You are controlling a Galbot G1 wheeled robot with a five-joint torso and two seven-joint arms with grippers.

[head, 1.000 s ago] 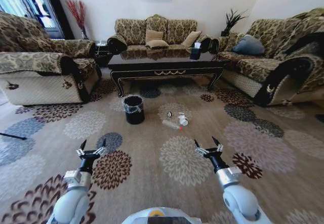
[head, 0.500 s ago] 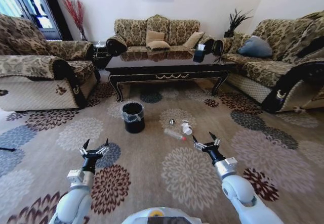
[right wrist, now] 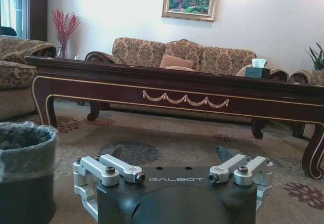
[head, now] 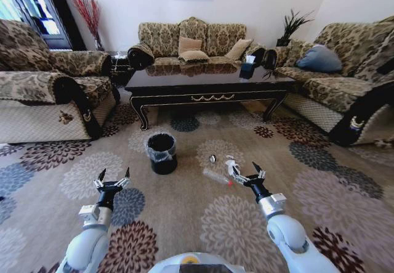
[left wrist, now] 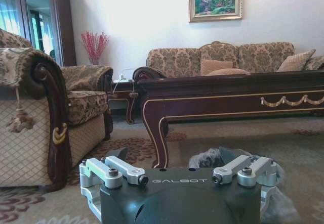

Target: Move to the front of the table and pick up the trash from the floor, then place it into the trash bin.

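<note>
The patterned floor (head: pixel 184 211) was seen carrying the trash bin (head: pixel 163 153), the trash (head: pixel 220 169) just beside it, and the bench (head: pixel 209 85)

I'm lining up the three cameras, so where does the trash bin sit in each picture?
Head view: the trash bin stands on the carpet in front of the table, toward its left end.
Left wrist view: its liner bag peeks up behind the gripper body, by a table leg.
Right wrist view: the bin fills the lower left corner.
Shared landmark: the table's gold scroll ornament.
</note>
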